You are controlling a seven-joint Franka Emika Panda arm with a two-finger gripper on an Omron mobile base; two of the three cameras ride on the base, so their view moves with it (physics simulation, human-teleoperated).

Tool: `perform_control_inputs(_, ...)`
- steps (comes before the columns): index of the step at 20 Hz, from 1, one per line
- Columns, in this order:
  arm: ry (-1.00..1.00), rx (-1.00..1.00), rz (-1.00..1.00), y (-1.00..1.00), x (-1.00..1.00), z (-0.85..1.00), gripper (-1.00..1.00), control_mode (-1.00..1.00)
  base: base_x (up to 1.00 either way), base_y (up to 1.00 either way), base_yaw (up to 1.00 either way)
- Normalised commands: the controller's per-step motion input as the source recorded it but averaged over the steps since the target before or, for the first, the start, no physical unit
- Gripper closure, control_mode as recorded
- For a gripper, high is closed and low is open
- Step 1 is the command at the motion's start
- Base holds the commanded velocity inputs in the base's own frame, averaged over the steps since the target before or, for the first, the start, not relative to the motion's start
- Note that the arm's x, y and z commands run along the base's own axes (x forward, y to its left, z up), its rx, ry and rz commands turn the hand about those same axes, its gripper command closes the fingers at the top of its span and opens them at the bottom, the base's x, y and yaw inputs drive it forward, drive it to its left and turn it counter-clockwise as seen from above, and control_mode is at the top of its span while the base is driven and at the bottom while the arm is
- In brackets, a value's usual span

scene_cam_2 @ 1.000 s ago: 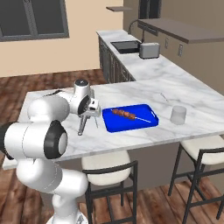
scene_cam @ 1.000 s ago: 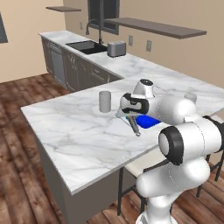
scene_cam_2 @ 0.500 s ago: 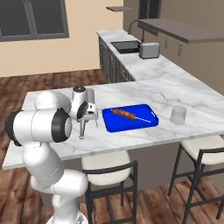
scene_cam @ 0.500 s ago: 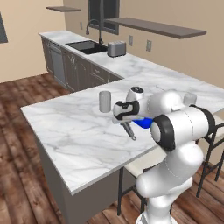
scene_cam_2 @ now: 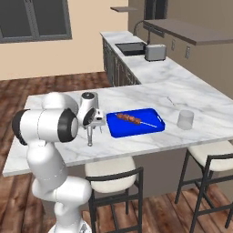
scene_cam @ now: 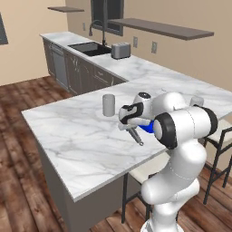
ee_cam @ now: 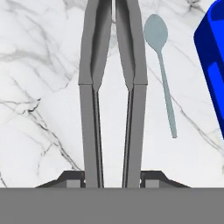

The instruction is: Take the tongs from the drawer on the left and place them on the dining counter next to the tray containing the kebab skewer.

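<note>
Hanging just above the counter (scene_cam_2: pixel 54 145) left of the tray (scene_cam_2: pixel 136 130), the tongs (ee_cam: pixel 113 87) are pinched in the nearly closed gripper (ee_cam: pixel 113 177), judged light, stiff, slippery.

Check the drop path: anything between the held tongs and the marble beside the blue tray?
Nothing visible blocks it. The gripper holds the tongs over bare dining counter, left of the tray. In the hand view a grey spoon lies beside the tongs.
</note>
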Motion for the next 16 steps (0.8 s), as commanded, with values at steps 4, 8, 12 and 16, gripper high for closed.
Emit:
perform_control_inputs(4,0.0,0.0,0.03,0.0,0.44,-0.13,1.0,-1.0,0.0,0.0,0.0)
perform_control_inputs(8,0.0,0.0,0.03,0.0,0.26,-0.08,1.0,-1.0,0.0,0.0,0.0)
perform_control_inputs(12,0.0,-0.01,0.03,-0.02,0.06,-0.14,1.0,-1.0,0.0,0.0,0.0)
perform_control_inputs(16,0.0,-0.02,0.05,-0.01,0.05,-0.22,1.0,-1.0,0.0,0.0,0.0)
